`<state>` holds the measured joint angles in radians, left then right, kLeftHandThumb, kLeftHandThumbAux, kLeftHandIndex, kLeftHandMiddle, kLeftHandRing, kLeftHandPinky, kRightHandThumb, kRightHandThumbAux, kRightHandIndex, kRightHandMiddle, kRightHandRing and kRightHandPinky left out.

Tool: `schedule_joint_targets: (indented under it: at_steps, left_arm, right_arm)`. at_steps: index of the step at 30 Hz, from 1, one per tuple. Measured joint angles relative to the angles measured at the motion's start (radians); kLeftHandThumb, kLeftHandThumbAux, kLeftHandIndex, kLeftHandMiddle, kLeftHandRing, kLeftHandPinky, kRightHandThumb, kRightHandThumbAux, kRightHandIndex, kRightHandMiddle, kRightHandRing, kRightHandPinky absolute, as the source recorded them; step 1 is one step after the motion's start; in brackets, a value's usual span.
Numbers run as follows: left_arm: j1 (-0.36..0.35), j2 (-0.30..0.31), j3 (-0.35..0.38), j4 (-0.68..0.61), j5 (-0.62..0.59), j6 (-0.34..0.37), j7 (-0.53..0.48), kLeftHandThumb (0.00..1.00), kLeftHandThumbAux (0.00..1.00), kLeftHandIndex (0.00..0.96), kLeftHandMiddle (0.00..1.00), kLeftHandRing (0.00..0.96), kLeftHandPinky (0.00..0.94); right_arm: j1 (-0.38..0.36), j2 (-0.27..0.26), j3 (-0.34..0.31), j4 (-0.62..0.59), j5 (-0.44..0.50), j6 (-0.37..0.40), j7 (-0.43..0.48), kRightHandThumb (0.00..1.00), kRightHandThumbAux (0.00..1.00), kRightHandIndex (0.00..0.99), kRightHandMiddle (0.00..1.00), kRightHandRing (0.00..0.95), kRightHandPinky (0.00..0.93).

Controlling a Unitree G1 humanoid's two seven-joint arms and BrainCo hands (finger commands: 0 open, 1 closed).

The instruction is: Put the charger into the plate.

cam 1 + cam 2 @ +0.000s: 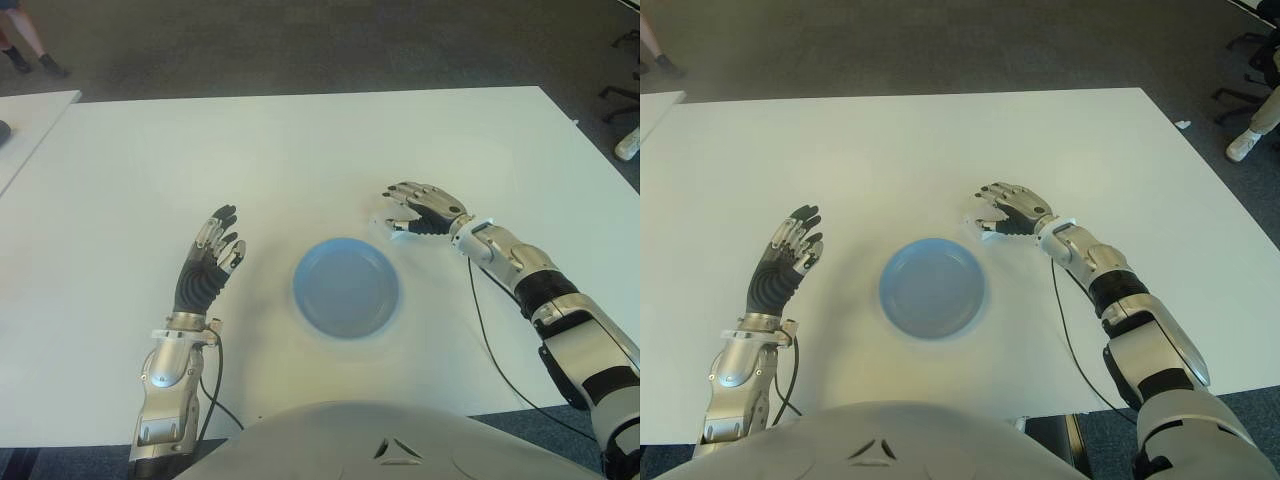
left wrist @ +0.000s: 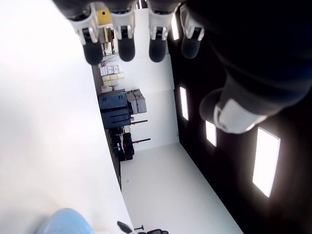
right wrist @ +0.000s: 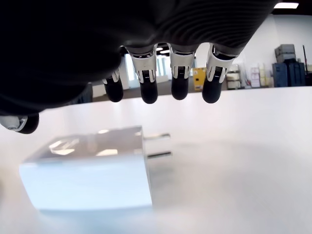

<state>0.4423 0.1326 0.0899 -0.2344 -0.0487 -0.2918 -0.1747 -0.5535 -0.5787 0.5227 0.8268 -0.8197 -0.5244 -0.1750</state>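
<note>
On the left side of the white counter (image 1: 300, 140), the left hand (image 1: 208, 262) shows with its fingers (image 1: 222, 225) spread and relaxed, pointing toward the far edge and holding nothing. To its right, near the middle of the counter and toward the near edge, sits the round blue plate (image 1: 345, 287), with nothing in it. Just beyond the plate's far right rim lies the white charger (image 3: 87, 173), flat on the counter with its two metal prongs pointing out sideways. Over it hovers the right hand (image 1: 420, 210), palm down, its fingers (image 3: 148, 87) loosely arched above the charger and not closed on it; the wrist view shows a clear gap between the fingertips and the charger's top.
</note>
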Motion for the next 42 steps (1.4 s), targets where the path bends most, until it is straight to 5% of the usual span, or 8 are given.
schedule_joint_targets:
  at_steps: [42]
  left_arm:
    - [0.055,0.01,0.011,-0.067,-0.019,0.015,0.0,0.396,0.594,0.065,0.083,0.085,0.13]
  right_arm:
    - [0.005,-0.016,0.039,0.071,0.007,-0.121,-0.032,0.215,0.167,0.0,0.0,0.0,0.0]
